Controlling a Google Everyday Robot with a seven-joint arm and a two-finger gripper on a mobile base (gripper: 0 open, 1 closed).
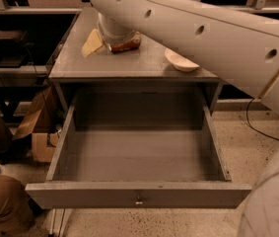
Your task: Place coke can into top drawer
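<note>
The coke can [125,44] lies on its side on the grey cabinet top [129,65], near the middle. It is red-orange, and my wrist hides its upper part. My gripper [93,43] is low over the cabinet top just left of the can, its cream tip pointing left and down. The top drawer [138,196] is pulled fully out below. Its flat front panel has a small metal knob [139,200], and nothing lies in it.
A cream bowl [181,63] sits on the cabinet top to the right of the can, half hidden by my arm. My big white arm crosses the top and right of the view. A person's legs [1,201] and a cardboard box [38,132] are at the left.
</note>
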